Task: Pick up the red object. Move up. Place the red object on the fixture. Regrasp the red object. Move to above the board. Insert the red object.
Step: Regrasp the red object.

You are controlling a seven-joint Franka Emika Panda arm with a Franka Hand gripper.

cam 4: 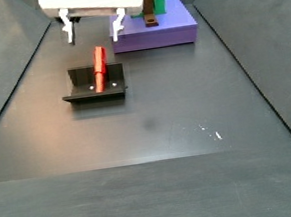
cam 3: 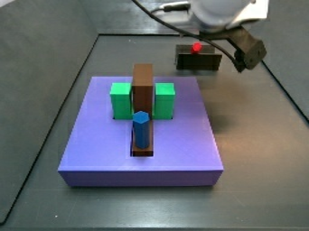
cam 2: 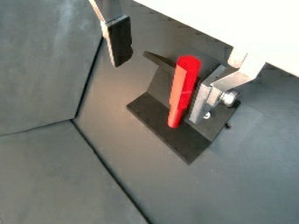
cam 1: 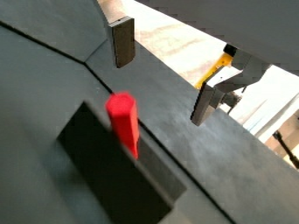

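**Resting on the fixture, red peg awaits its second grasp**

Leaning against the upright of the fixture, the red object lies free of the gripper, which hangs above and a little beyond it with its jaws wide apart and nothing between them. In a wrist view the two fingers stand on either side of the peg but clear of it, the dark pads touching nothing. Another wrist view shows the peg propped at a slant on the dark base plate, its upper end nearest the camera.

Judging by this layout, the first half of the job looks complete: the peg has been picked up, carried and set down on the fixture. What remains appears to be the regrasp, the move to above the board and the insertion itself.

The board sits well apart from the fixture in a side view, with only the peg's red tip showing beneath the arm. On it, two green blocks flank a long brown slotted bar, and a blue peg already stands in the bar's near end. Which opening is meant for the red peg cannot be told from these views.
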